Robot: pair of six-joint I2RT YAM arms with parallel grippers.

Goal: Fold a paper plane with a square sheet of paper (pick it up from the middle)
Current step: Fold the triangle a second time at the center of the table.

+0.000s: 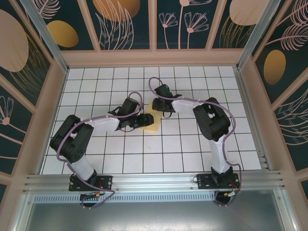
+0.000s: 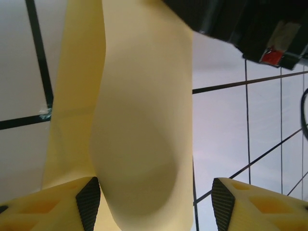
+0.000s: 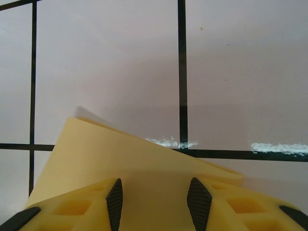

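White grid-tiled tabletop [image 1: 192, 149], dark floral wall panels [image 1: 127, 29], pale wooden frame [image 1: 154, 57], aluminium rail [image 1: 154, 179] in front

- No lettering, brand, number or sign can be read in any view.
- Small red tag [image 2: 271, 56] on a dark housing [image 2: 226, 19], upper right of the left wrist view: too blurred to make out any marking.
- The square sheet of paper [image 2: 139, 120] shows plain yellow faces; the wall panels [image 1: 125, 21] carry leaf and flower drawings, no words.
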